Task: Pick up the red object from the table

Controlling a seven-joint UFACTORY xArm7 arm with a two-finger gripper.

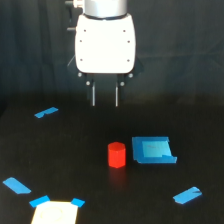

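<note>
got the gripper (104, 95) parked high above the table (75, 150), fingers (93, 95) pointing straight down, released with a clear gap between them and nothing in it. looks like a pre-grasp hover to me: vertical approach, jaws pre-spread so i can drop over the part instead of knocking it.

red object (116, 154) is standing upright on the table, free of the gripper, roughly mid-scene. in the exterior view it sits well below the fingertips and slightly toward the view's right of the gap's centre, closer to being under the right-hand finger than under the middle. can't judge depth offset from this single view, so it may also be nearer or farther than the fingers along the camera axis.

blue square (152, 150) lies flat just beside the red object on the view's right, small gap between them, not touching as far as i can tell. that's the tight side: my guess is a finger coming down there could clip the blue piece, so i'd want the jaw opening centred on the red part first.

blue tape strips (46, 112) scattered around the table and a tan patch (55, 212) at the bottom edge, all well apart from the part, no interference.

red part looks narrower than the finger gap, so the current opening should clear it.
</note>
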